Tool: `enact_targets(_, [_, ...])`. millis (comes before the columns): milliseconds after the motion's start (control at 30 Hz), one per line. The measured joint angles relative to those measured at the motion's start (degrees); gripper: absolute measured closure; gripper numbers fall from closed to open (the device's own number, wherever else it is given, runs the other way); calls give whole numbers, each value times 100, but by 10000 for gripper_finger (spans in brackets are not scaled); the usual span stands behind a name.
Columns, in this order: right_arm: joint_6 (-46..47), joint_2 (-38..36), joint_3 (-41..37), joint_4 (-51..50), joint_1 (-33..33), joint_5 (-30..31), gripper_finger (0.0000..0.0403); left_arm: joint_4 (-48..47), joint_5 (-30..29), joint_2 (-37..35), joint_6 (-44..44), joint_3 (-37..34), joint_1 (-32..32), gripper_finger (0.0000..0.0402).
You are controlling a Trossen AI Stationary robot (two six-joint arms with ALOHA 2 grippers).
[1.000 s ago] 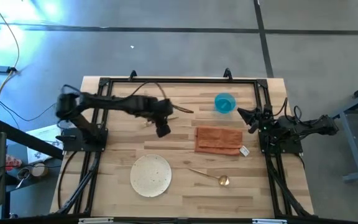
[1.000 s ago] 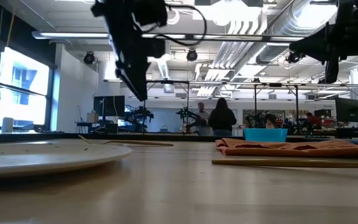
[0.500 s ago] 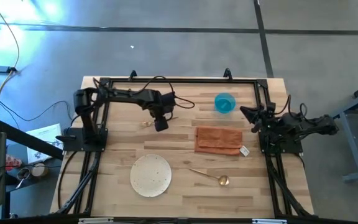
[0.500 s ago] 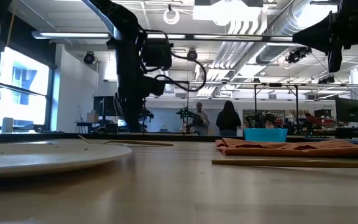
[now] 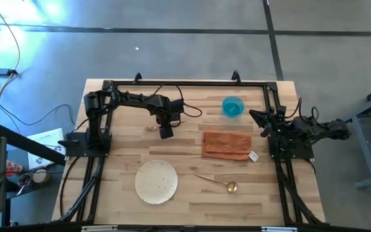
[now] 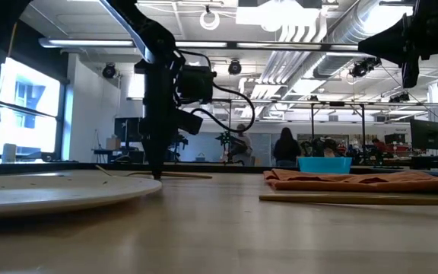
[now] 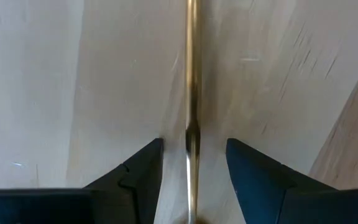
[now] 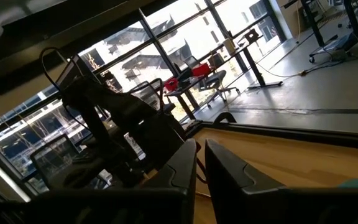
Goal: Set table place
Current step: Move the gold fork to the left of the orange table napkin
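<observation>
A gold fork (image 5: pixel 172 120) lies flat on the table (image 5: pixel 108 193), in its far left part. My left gripper (image 5: pixel 165 131) is low over it and open, with one finger on each side of the fork's handle (image 7: pixel 191 93) and not touching it. In the low view the left gripper (image 6: pixel 157 173) reaches down to the tabletop. A speckled white plate (image 5: pixel 156 181) lies near the front edge, with a gold spoon (image 5: pixel 219 183) to its right. A rust-orange napkin (image 5: pixel 226 144) and a blue bowl (image 5: pixel 232 107) lie farther back. My right gripper (image 5: pixel 261 120) waits, shut, raised at the right edge.
A black rail frame (image 5: pixel 185 84) borders the table. Bare planks lie between the plate and the fork. People stand in the room far behind the table (image 6: pixel 286 146).
My left gripper has come down from high above the table to the tabletop, over the fork, and has shifted a little. The fork has stayed where it was.
</observation>
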Motion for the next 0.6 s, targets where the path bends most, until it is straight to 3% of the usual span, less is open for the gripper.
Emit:
enact_targets(200, [8, 0, 0, 0, 0, 2, 377, -18, -96, 58, -8, -2, -7, 252])
enact_targets(433, [4, 0, -2, 0, 0, 2, 377, -27, -122, 66, 68, -10, -7, 381])
enact_targets(600, [16, 0, -2, 0, 0, 4, 377, -75, -273, 71, 403, 3, -127, 389])
